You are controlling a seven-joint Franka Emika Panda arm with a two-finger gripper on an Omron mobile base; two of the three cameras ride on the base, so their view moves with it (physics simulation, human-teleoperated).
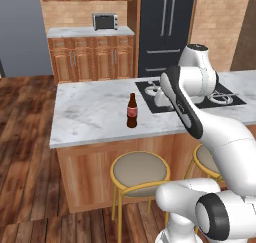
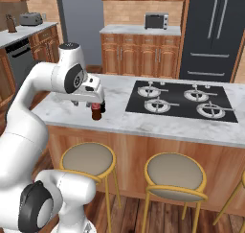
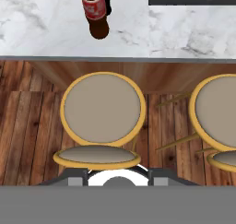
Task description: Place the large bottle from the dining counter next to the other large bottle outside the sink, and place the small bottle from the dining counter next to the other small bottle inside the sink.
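Stools [image 1: 139,173] standing nearest in the left base view; beyond them the large bottle [image 1: 132,110] is standing upright on the dining counter [image 1: 90,112], left of the arm. Right base view: the gripper [image 2: 94,102] is hanging close by the bottle, apparently just short of it. Hand view: bottle standing ahead of the closed, empty fingers, long axis vertical.

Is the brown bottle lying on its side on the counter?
No, the brown bottle stands upright on the marble dining counter, cap up.
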